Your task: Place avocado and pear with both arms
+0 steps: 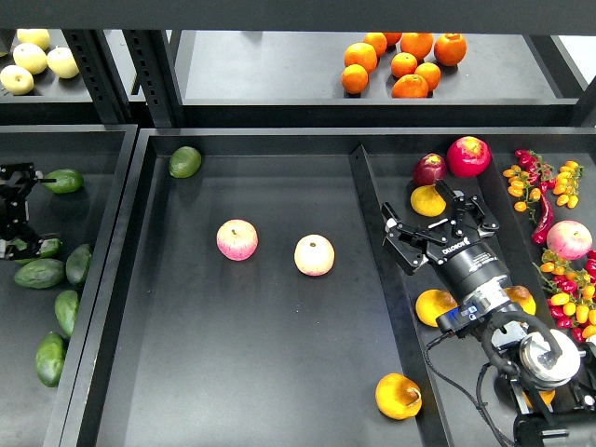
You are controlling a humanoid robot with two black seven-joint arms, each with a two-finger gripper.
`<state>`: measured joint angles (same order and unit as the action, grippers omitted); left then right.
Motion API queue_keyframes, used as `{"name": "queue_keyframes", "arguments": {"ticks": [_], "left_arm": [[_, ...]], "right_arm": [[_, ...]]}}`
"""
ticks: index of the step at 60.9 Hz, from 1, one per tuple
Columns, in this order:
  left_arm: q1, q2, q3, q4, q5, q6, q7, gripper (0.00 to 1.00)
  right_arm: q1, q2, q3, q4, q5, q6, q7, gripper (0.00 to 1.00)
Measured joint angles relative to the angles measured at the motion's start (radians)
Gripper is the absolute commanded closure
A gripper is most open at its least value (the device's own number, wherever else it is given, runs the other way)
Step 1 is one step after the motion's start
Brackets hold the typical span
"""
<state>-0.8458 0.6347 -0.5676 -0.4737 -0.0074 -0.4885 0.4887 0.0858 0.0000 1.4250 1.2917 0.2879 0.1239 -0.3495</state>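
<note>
A dark green avocado [63, 181] lies in the left tray, just right of my left gripper [20, 210]. That gripper looks open and empty, with its dark fingers spread. Several more avocados [39, 273] lie below it. A yellow-orange pear [427, 200] lies in the right tray, just ahead of my right gripper [436, 223]. This gripper is open, fingers spread wide, and does not touch the pear. Another pear [399, 396] with a reddish blush lies in the middle tray, at its front right.
The middle tray [279, 372] holds two pink-yellow apples [237, 239], [315, 254] and a lighter green avocado [185, 161] at its back left. The right tray holds red apples [467, 155], more pears [435, 305], chillies and small tomatoes [554, 182]. Oranges [400, 60] sit on the back shelf.
</note>
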Motion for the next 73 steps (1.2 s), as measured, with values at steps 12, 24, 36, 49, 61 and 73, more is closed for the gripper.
{"name": "queue_keyframes", "arguments": {"ticks": [12,24,36,49,61,73], "left_arm": [[0.005,-0.046,-0.092,0.000,-0.004,0.000,0.000,0.01],[0.030,-0.113,-0.176,0.000,-0.046,0.000,0.000,0.01],[0.063,-0.205,-0.333,-0.003,-0.061,0.000,0.000,0.01],[0.127,-0.303,-0.507,-0.041,-0.063,0.000,0.000,0.01],[0.184,-0.400,-0.620,-0.077,-0.066,0.000,0.000,0.01],[0.249,-0.498,-0.742,-0.125,-0.067,0.000,0.000,0.01]], "right_arm": [[-0.001,0.000,-0.003,-0.003,-0.002,0.015,-0.002,0.00],[-0.002,0.000,-0.004,-0.004,-0.007,0.016,-0.004,0.00],[-0.008,0.000,-0.004,-0.004,-0.023,0.016,-0.005,0.00],[-0.023,0.000,-0.005,-0.003,-0.024,0.019,-0.007,0.00],[-0.024,0.000,-0.008,-0.002,-0.033,0.019,-0.008,0.00],[-0.022,0.000,-0.018,-0.001,-0.043,0.019,-0.008,0.00]]}}
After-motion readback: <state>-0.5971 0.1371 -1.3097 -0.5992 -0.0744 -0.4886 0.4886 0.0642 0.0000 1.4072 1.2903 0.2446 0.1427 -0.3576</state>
